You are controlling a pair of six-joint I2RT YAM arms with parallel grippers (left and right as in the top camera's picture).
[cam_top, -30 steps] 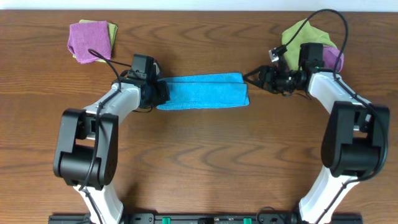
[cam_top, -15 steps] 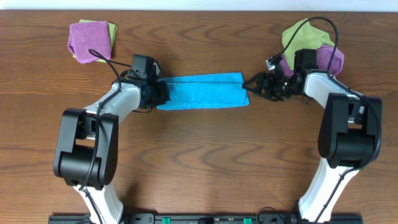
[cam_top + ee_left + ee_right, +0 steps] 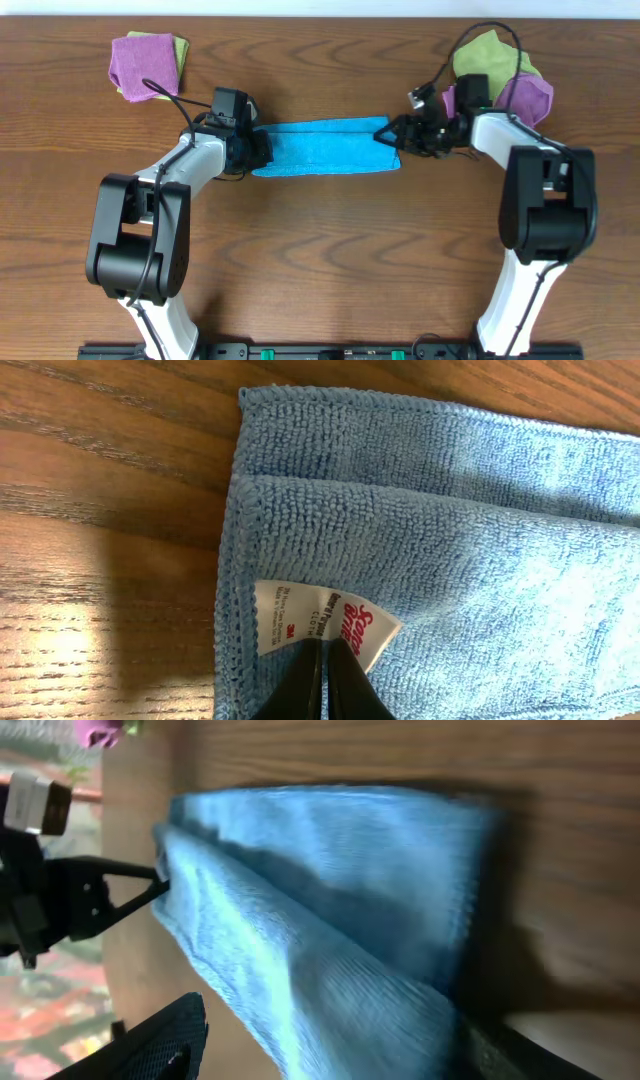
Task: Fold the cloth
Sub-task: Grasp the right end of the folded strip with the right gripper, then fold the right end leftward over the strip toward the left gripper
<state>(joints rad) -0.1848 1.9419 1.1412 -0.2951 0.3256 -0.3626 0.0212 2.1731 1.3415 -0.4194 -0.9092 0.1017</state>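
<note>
**1. Tabletop**: brown wood grain. Every item below is carried on it.

**2. Left arm** and **right arm**: black and white. Each is reached in from the near edge to one short end of the cloth, so that each end can be worked on its own.

**3. Cloth**: sky-blue, laid flat at the middle of the tabletop between the two arms as a long narrow strip. Two stacked layers are seen at its left end in the left wrist view. A first fold is therefore judged done, and an end-to-end fold is judged to be next.

**4. Spare cloths**: a purple one on a yellow-green one is found at the far left. A yellow-green and purple heap lies behind the right wrist. Both are set apart from the strip, out of the fold's way.

**5. Right jaws**: spread wide, with the cloth's right end lying between them. Nothing is clamped. This is judged to be a set-up for taking that end.

**6. Left jaws**: clenched, with the tips set on the tag at the cloth's left end, apparently to pin that end as an anchor. Whether a layer is nipped cannot be told.

**7. Tag**: white, printed, sewn at the left-end corner.
</note>
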